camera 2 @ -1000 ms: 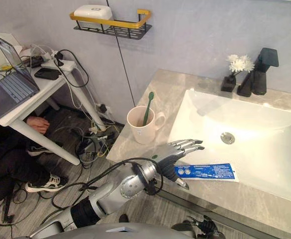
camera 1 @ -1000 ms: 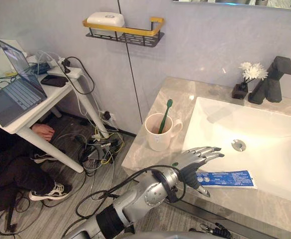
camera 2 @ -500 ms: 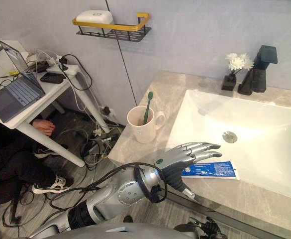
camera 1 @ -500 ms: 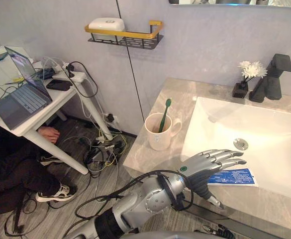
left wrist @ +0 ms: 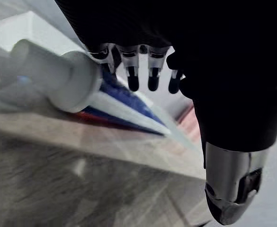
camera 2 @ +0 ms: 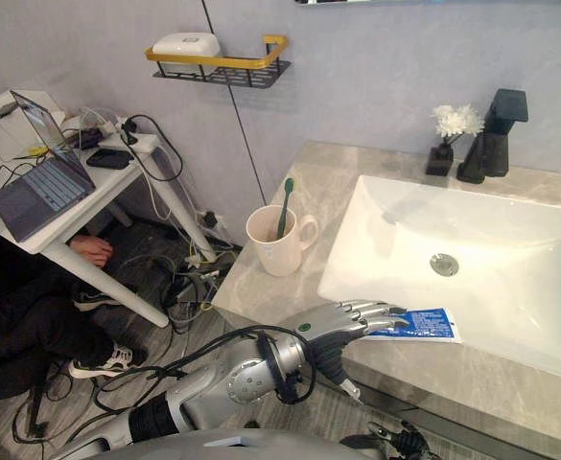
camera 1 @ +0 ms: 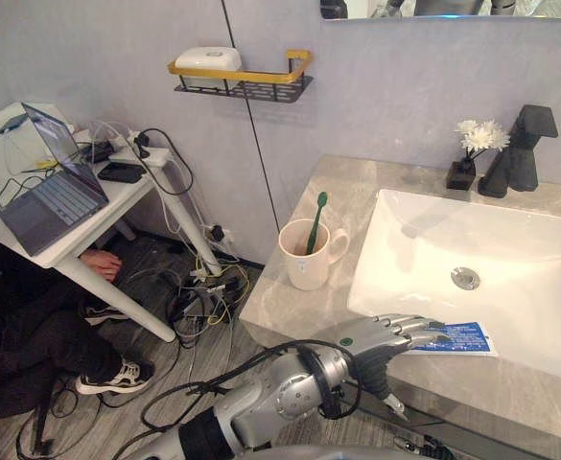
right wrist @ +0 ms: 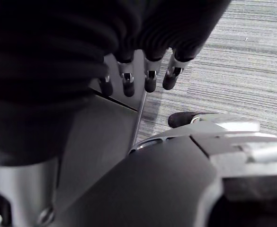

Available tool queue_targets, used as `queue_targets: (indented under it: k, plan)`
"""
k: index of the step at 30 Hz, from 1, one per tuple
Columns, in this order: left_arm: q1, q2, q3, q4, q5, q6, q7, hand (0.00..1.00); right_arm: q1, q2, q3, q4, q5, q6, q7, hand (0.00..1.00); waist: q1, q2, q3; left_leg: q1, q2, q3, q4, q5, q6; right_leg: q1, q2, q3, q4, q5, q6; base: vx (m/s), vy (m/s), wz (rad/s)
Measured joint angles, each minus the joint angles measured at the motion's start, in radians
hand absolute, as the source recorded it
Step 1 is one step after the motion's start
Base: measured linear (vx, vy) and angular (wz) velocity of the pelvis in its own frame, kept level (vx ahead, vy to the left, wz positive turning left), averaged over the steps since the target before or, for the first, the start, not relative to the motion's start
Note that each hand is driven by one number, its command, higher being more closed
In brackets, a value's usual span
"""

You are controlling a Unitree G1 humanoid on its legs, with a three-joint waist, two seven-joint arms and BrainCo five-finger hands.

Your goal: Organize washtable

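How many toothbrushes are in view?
1: a green toothbrush stands head-up in the mug on the counter, left of the sink.

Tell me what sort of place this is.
Probably a bathroom washstand mocked up in a lab: white sink with black faucet, mug holding a toothbrush, and a desk with laptop and loose cables beside it.

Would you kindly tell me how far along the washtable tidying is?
Done: the toothbrush stands in the mug. In hand: the left hand reaches flat over the tube's cap end on the counter's front edge, fingers straight, no grip yet. Left: the tube lies loose beside the sink and probably needs putting away; the right hand hangs idle, open.
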State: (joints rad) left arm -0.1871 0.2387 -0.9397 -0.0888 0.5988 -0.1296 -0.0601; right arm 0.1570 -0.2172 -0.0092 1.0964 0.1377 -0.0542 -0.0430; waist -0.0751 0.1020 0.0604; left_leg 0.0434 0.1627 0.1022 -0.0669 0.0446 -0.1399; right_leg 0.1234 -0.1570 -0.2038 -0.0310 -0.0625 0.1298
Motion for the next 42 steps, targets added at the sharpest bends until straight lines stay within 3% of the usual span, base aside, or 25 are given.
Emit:
queue_targets:
  k: [10, 11, 22, 26, 42]
  plan:
    - [-0.003, -0.004, 0.003, 0.062, 0.019, 0.001, 0.003, 0.00, -0.005, 0.007, 0.004, 0.000, 0.000, 0.001, 0.000, 0.00, -0.001, -0.018, -0.002, 0.002, 0.000, 0.002, -0.007, 0.000, 0.000, 0.005, 0.001, -0.003, -0.013, 0.001, 0.000, 0.00, 0.000, 0.00]
    - [-0.005, -0.007, 0.003, 0.069, 0.020, 0.001, 0.004, 1.00, -0.005, 0.008, 0.004, 0.000, 0.000, 0.001, 0.000, 0.00, 0.000, -0.018, -0.002, 0.003, 0.000, 0.002, -0.008, 0.000, 0.000, 0.005, 0.001, -0.003, -0.013, 0.001, 0.000, 0.00, 0.000, 0.00]
    - [-0.074, -0.082, 0.042, 0.155, 0.040, -0.001, 0.036, 1.00, -0.011, 0.022, -0.001, -0.001, 0.000, 0.001, 0.000, 0.00, -0.012, -0.039, 0.012, 0.011, 0.000, 0.005, -0.018, 0.001, -0.001, 0.014, 0.002, -0.003, -0.025, 0.003, 0.002, 0.00, 0.000, 0.00]
    - [-0.102, -0.086, 0.046, 0.165, 0.040, -0.002, 0.043, 1.00, -0.019, 0.026, -0.003, -0.004, 0.000, 0.001, 0.000, 0.00, -0.029, -0.042, 0.014, 0.013, 0.000, 0.009, -0.020, 0.001, -0.001, 0.015, 0.002, -0.002, -0.031, 0.004, 0.002, 0.01, -0.002, -0.01]
    - [-0.109, -0.088, 0.041, 0.175, 0.040, -0.023, 0.044, 1.00, -0.018, 0.034, -0.025, -0.005, 0.000, 0.000, 0.000, 0.00, -0.027, -0.043, 0.015, 0.013, 0.000, 0.010, -0.015, 0.000, -0.002, 0.018, 0.002, -0.001, -0.031, 0.009, 0.002, 0.00, 0.001, 0.00]
